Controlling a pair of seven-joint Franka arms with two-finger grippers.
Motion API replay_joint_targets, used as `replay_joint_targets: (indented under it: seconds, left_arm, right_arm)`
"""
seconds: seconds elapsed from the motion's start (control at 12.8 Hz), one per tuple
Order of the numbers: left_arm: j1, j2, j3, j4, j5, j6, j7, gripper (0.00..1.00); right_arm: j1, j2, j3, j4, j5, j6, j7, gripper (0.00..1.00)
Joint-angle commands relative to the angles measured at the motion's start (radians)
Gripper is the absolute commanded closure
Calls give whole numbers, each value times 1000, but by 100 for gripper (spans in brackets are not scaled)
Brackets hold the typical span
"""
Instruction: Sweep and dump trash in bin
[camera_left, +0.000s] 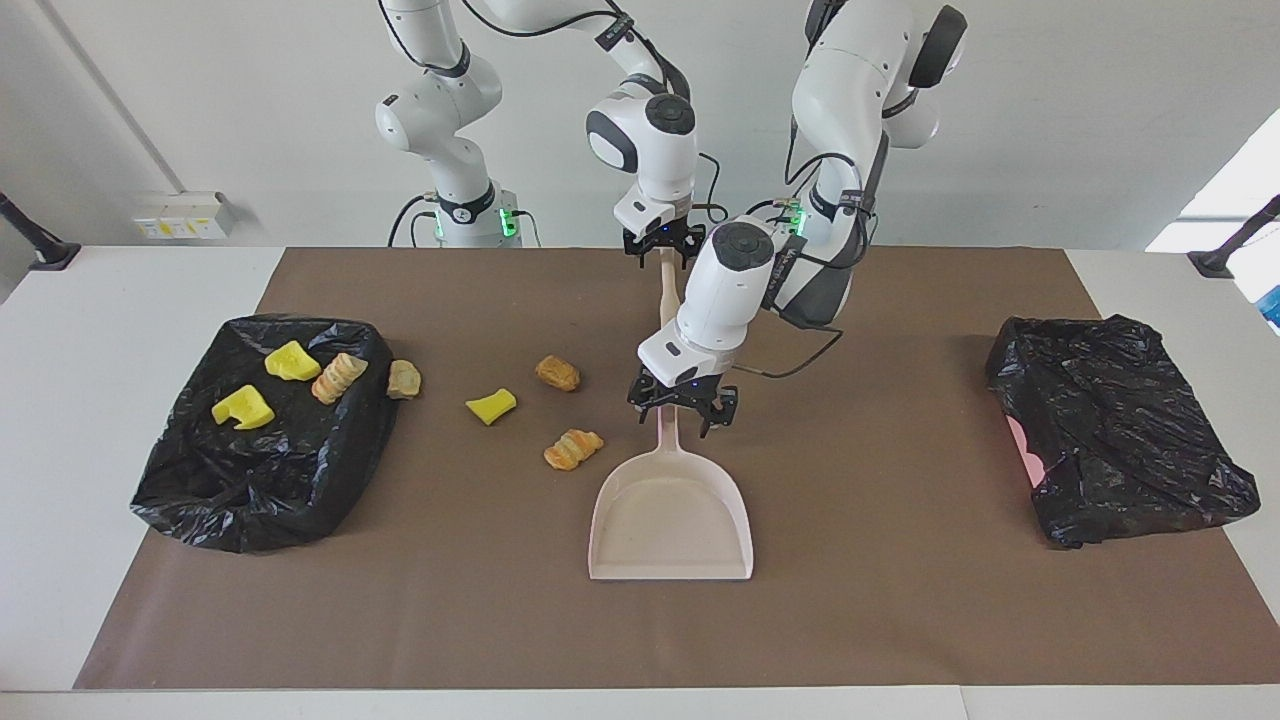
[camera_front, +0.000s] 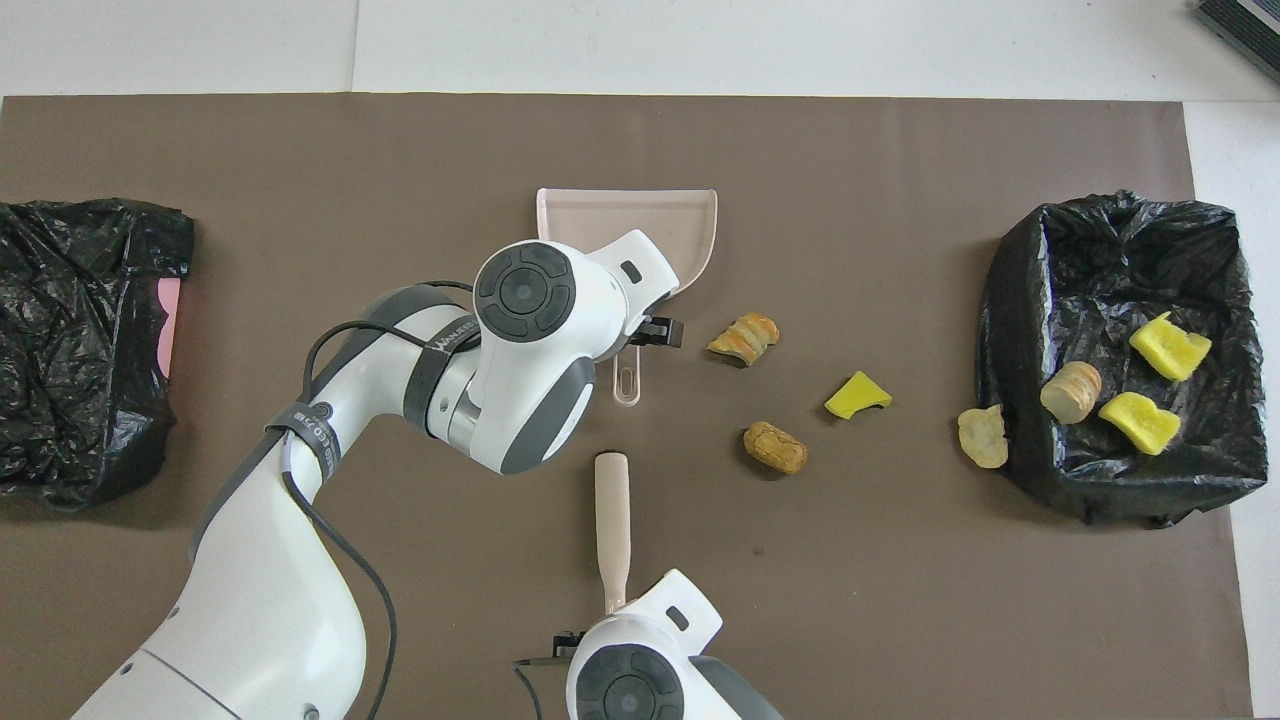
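Left gripper (camera_left: 682, 413) straddles the beige plastic dustpan's handle (camera_left: 668, 428), jaws wide.
Handle axis runs toward the robots; scattered yellow and tan trash scraps (camera_left: 573, 448) lie beside it toward the right arm's end; right gripper (camera_left: 662, 247) grips the beige brush handle (camera_left: 667, 300).

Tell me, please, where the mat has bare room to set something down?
Bare mat lies between the dustpan and the closed black bag, and along the mat's edge farthest from the robots. Between the dustpan and the open bin, loose scraps crowd it.

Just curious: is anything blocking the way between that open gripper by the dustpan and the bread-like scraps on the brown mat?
Nothing visible: only bare brown mat lies between the left gripper, over the beige plastic dustpan handle, and the nearest striped bread-like scrap.
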Motion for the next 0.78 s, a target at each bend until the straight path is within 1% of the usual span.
replay_joint_targets:
  seconds: [0.0,0.08,0.16,0.23,0.31,0.47,0.63,0.7]
  left_arm:
    - [-21,4,16,3,3,-18,-12,0]
    - [-22,1,18,3,3,-44,-10,15]
    - [-22,1,18,9,4,-73,-10,35]
    - [-21,-2,18,18,6,-95,-9,61]
    - [-16,-2,18,25,10,-109,-3,100]
    - [-8,-2,19,26,41,-107,6,100]
    - [-7,-8,24,28,55,-107,58,100]
    - [-7,-23,27,28,91,-113,89,100]
  right_arm:
    - [-20,-4,6,-15,23,34,11,20]
    - [-23,-3,4,-12,23,36,7,20]
    - [-26,-1,4,-12,23,37,5,20]
    - [-28,2,4,-12,23,48,4,23]
    - [-39,8,6,-12,23,71,1,27]
    - [-43,14,6,-9,21,77,-4,30]
    - [-48,26,6,-8,21,79,-15,30]
    - [-48,28,4,-6,21,79,-16,31]
